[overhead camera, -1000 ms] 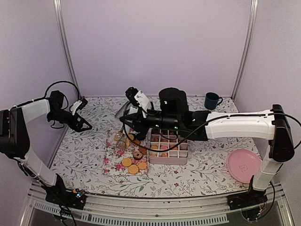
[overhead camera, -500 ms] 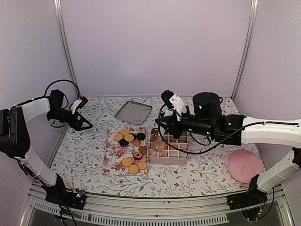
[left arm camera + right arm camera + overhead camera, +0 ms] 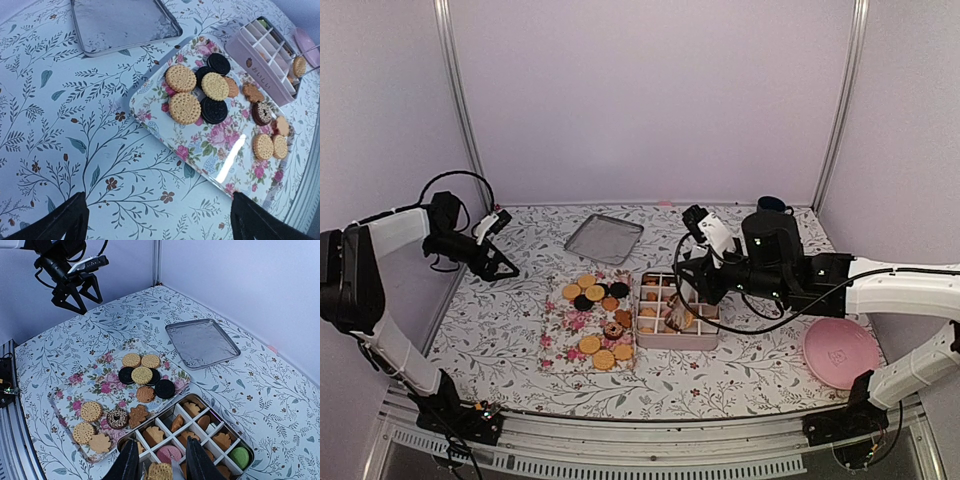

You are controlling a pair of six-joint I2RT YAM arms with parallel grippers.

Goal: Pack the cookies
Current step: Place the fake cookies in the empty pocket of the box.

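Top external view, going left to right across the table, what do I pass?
left gripper → floral tray → divided box → blue mug → pink plate

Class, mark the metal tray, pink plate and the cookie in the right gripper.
metal tray (image 3: 604, 238): top view, its floor.
pink plate (image 3: 838, 352): top view, its centre.
held cookie (image 3: 159, 471): right wrist view, its face.

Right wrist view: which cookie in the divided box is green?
The green cookie in the rightmost corner compartment of the divided box. Its neighbours are golden-brown, and the only other coloured one is the pink cookie.
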